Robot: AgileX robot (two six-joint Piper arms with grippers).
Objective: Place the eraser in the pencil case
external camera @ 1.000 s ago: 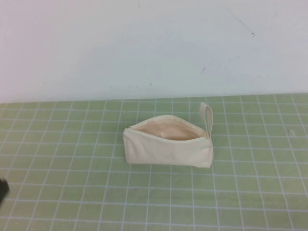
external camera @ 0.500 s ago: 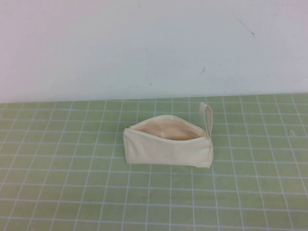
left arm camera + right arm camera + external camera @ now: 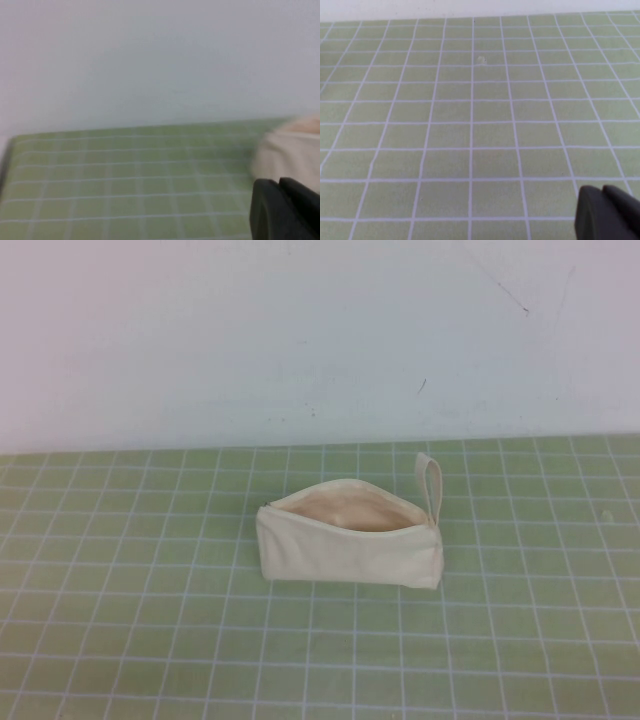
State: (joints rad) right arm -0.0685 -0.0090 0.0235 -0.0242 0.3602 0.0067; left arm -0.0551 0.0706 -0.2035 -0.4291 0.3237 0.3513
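Now the dark left tool (image 3: 285, 210) had slipped off the green squared tabletop (image 3: 150, 640), the cream-white fabric zip pencil case (image 3: 348, 540) sat open, no eraser showed, so likely done; right tool (image 3: 610, 212) parked; grips unclear.

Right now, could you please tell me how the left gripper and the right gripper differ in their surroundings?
The left gripper has the open pencil case close beyond it; the right gripper has only green grid mat ahead. The left gripper looks level, toward the wall; the right gripper seems tilted down at the mat. Both are dark and out of the high view.
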